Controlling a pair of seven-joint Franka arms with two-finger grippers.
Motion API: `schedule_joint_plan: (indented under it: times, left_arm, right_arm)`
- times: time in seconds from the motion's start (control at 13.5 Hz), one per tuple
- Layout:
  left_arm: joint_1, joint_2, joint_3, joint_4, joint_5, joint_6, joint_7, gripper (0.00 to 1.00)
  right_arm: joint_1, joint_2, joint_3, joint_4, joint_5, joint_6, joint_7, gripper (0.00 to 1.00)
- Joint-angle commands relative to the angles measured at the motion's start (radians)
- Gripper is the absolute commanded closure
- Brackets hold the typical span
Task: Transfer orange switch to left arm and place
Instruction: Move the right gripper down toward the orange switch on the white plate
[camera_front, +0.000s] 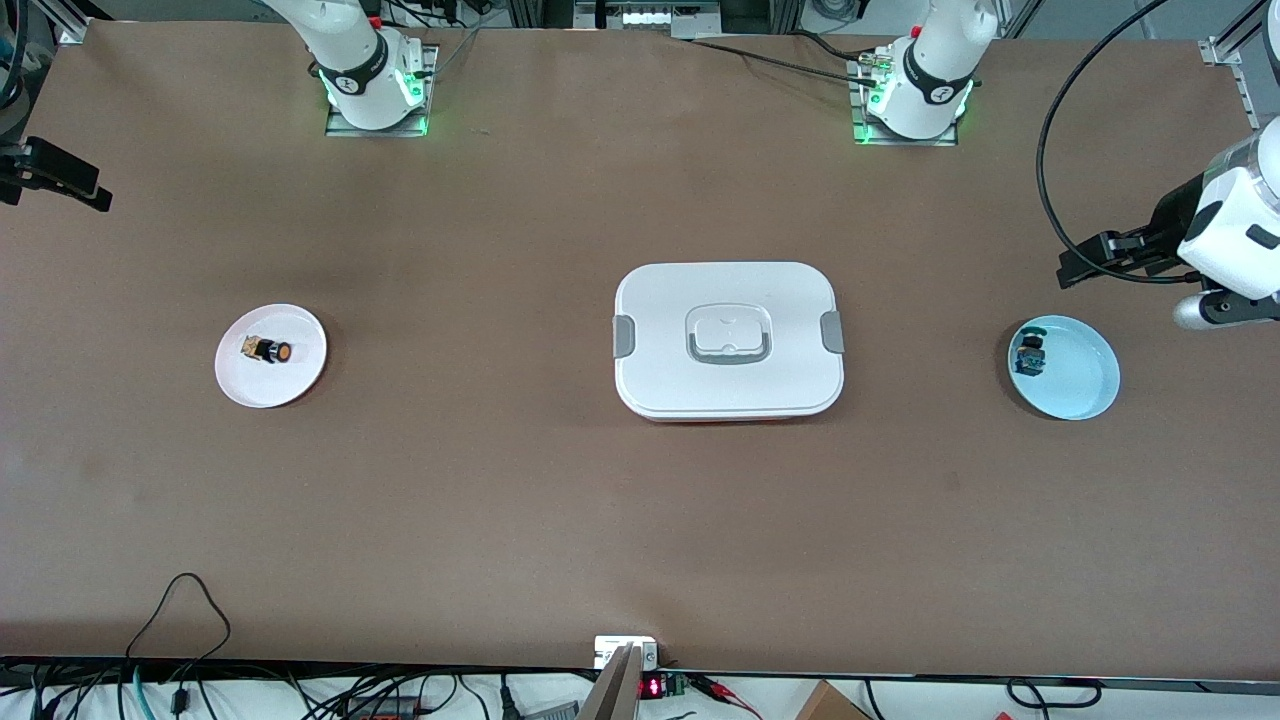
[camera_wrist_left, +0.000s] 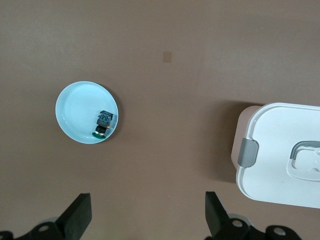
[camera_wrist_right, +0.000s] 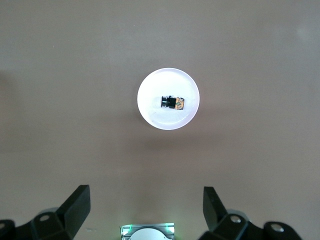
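The orange switch (camera_front: 271, 351) lies on its side on a white plate (camera_front: 300, 375) toward the right arm's end of the table. It also shows in the right wrist view (camera_wrist_right: 172, 102), on the same plate (camera_wrist_right: 155, 115). My right gripper (camera_wrist_right: 145, 210) is open and empty, high over the table between the plate and its own base. The white box (camera_front: 728, 300) stands at the table's middle and also shows in the left wrist view (camera_wrist_left: 280, 150). My left gripper (camera_wrist_left: 148, 220) is open and empty, high above the table near a blue plate (camera_wrist_left: 75, 110).
The blue plate (camera_front: 1080, 385) toward the left arm's end holds a dark switch with a blue-green cap (camera_front: 1028, 355). The left arm's wrist (camera_front: 1225, 240) hangs over that end. The right arm's base (camera_wrist_right: 147, 232) shows under the right gripper.
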Motion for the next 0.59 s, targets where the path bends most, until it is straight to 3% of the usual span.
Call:
schedule_joint_plan:
  times: [0.0,0.3,0.52]
  left_arm:
    - [0.006,0.013,0.001,0.028,-0.007,-0.008,0.005,0.00]
    - [0.006,0.015,0.003,0.027,-0.007,-0.008,0.005,0.00]
    - [0.008,0.022,0.001,0.028,-0.007,-0.008,0.005,0.00]
  right_arm:
    - [-0.003,0.001,-0.004,0.017,0.012,-0.014,0.010,0.00]
    - [0.001,0.004,0.000,0.017,0.009,-0.008,-0.001,0.00]
    - [-0.013,0.058,-0.004,0.014,0.003,-0.002,-0.010,0.00]
